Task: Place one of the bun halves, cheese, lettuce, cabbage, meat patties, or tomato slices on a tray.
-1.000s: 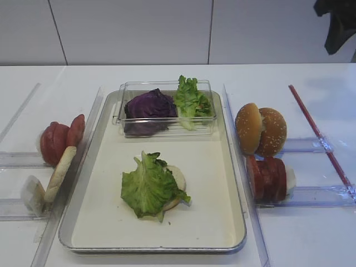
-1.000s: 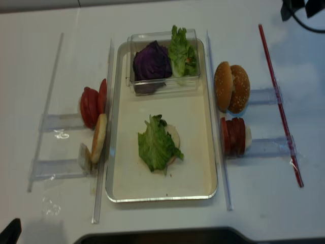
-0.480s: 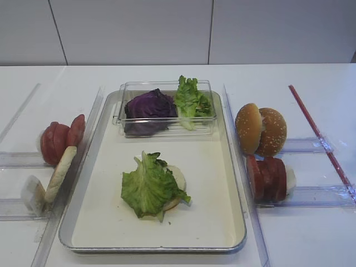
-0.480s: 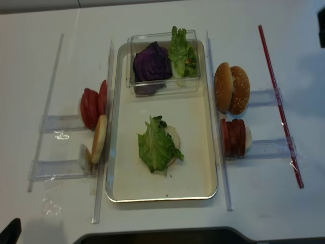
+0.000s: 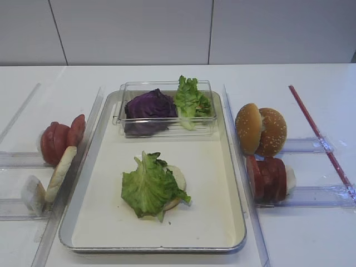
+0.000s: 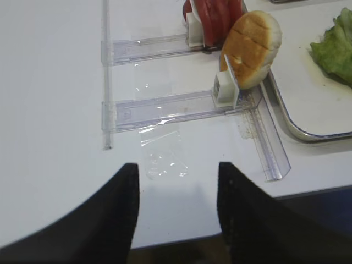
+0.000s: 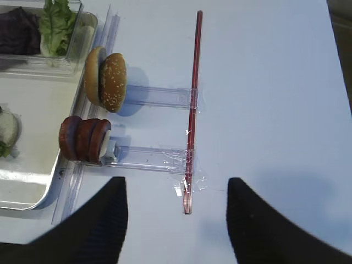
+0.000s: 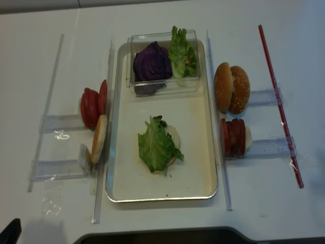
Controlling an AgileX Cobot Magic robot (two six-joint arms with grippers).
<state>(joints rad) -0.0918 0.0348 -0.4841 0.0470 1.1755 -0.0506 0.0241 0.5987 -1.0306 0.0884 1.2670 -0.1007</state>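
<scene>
Exterior high: lettuce lies mid-tray, off rims.

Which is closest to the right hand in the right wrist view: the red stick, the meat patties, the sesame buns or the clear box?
From the right hand, which is open:
1. Red stick, its near end just ahead between the fingers.
2. Meat patties, ahead-left on the lower rack.
3. Sesame buns, farther up on the left.
4. Clear box, far top-left on the tray.

Lettuce bright green; cabbage dark purple; tray silver.
</scene>
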